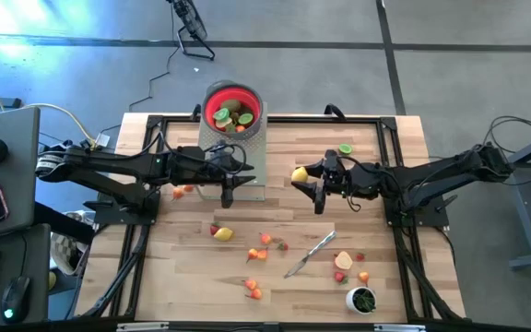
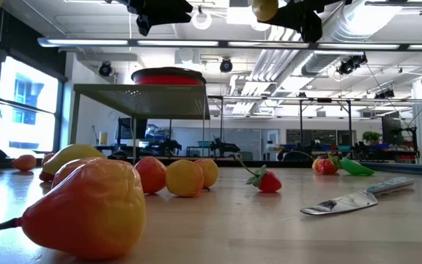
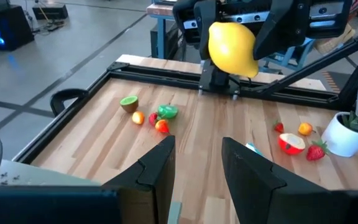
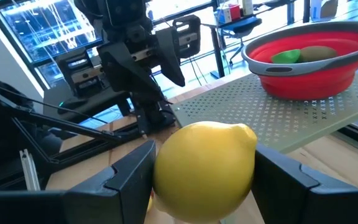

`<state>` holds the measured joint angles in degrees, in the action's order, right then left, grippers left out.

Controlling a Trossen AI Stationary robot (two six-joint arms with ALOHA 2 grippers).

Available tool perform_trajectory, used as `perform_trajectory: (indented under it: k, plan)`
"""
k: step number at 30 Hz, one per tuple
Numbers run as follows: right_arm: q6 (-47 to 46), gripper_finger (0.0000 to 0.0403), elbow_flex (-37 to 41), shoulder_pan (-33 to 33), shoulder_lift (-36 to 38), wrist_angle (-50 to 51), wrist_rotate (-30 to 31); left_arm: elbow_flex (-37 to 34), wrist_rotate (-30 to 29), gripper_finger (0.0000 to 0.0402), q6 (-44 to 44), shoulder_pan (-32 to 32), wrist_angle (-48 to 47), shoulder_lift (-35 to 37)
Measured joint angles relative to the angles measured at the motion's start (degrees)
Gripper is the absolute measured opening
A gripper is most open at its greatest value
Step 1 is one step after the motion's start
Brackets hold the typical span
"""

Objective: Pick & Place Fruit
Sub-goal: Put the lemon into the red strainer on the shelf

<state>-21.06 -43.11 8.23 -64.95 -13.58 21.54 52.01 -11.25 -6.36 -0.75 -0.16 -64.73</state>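
Note:
My right gripper (image 4: 205, 186) is shut on a yellow lemon (image 4: 204, 168), held high above the table's middle (image 1: 299, 173). My left gripper (image 3: 197, 171) faces it, open with nothing between its fingers, just in front of the grey perforated stand (image 1: 243, 157). On the stand's top sits a red bowl (image 1: 232, 106) with green and brown fruit pieces inside. More small fruit (image 1: 258, 254) lies on the wooden table, resting on its sides. My right gripper pinches the lemon between its two fingers (image 4: 129, 177), one on each side of its middle (image 4: 166, 171). The fingers reach in about level from the table's right side. The lemon is lifted clear of the table, its pointed tip (image 4: 248, 134) toward the bowl.
A silver knife (image 1: 310, 255) lies right of centre near the front. A small white cup with green contents (image 1: 361, 299) stands at the front right. A lime half (image 1: 346, 148) and small pieces lie at the back right. A black rail frame (image 1: 275, 118) borders the table.

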Motion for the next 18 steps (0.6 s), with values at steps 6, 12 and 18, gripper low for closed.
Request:
perform_trajectory:
  k: [6, 12, 18]
  plan:
    - [1.10, 0.0224, 0.00, -0.09, 0.00, -1.25, 3.84, 0.00, 7.92, 0.0126, -0.08, -0.02, 0.00, 0.00]
    - [2.31, 0.0224, 0.00, -0.09, 0.00, -3.88, 4.46, 0.00, 8.80, 0.0126, -4.60, -0.02, -1.91, 0.00]
    - [9.29, 0.0224, 0.00, -1.63, -0.94, -6.65, 4.89, 0.00, 5.84, 0.0126, -2.63, -0.04, -5.60, -0.02]
